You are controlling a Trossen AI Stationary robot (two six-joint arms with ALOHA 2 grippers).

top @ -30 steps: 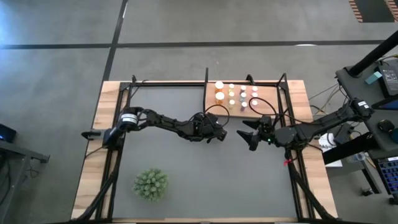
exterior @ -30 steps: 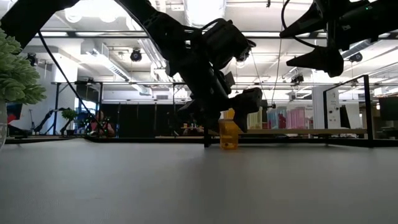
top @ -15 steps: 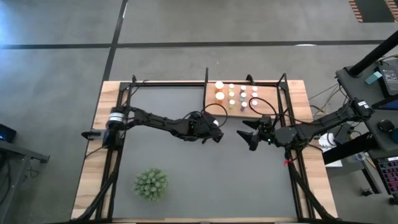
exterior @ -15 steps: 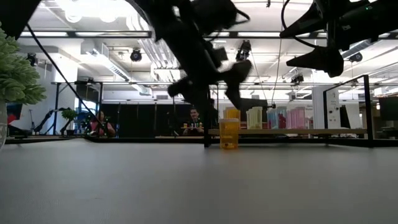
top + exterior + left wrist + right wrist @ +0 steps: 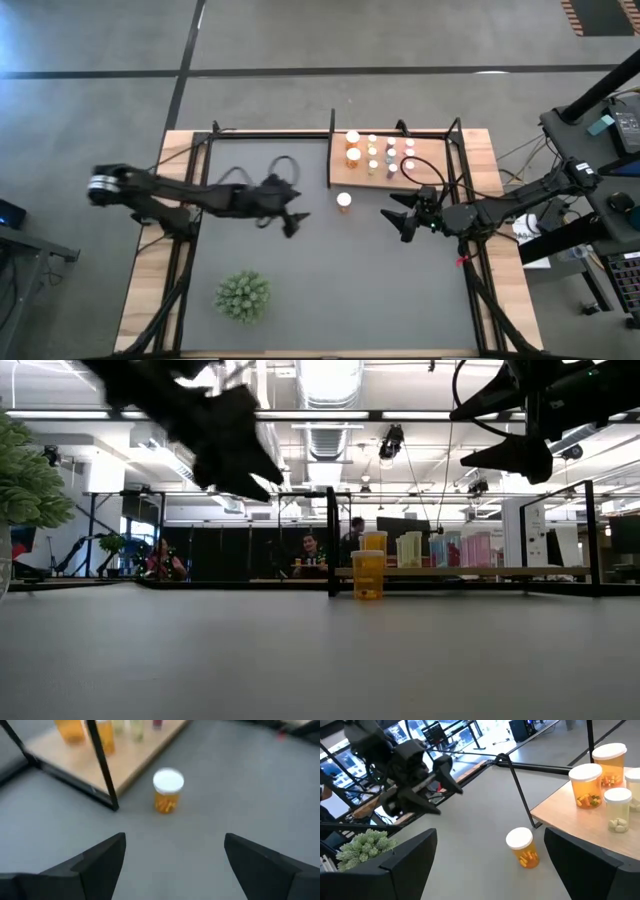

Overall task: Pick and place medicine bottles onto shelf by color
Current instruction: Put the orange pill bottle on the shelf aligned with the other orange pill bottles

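A: Since both arms hang clear of it, the orange bottle (image 5: 344, 201) stands alone on the grey mat (image 5: 330, 280), upright, white cap up, just beside the near edge of the shelf (image 5: 432, 152) but not on it.

B: Left gripper (image 5: 291, 222)?

A: Off the mat, near the middle and well apart from the bottle. Jaws spread wide, nothing between them (the wrist view shows bare mat in the gap and the bottle out ahead).

B: Right gripper (image 5: 397, 221)?

A: Raised above the mat just off the shelf's near corner, fingers wide, empty. It faces the lone bottle, which sits near it, so my guess is that this arm has the shorter reach for the pick.

B: The shelf itself?

A: Light wood board (image 5: 580, 827) with black frame posts, in the far right part of the table. About ten bottles already stand there in short rows; orange ones at the left end (image 5: 353, 155), paler yellowish and pinkish ones further right, which reads as sorting by color.

B: So where should the loose one go?

A: Judging by color, with the orange group at the left end. A black post (image 5: 102, 762) stands just to the left of that spot; worth steering round.

B: Anything else?

A: Spiky green plant (image 5: 241, 296), near-left, well clear.
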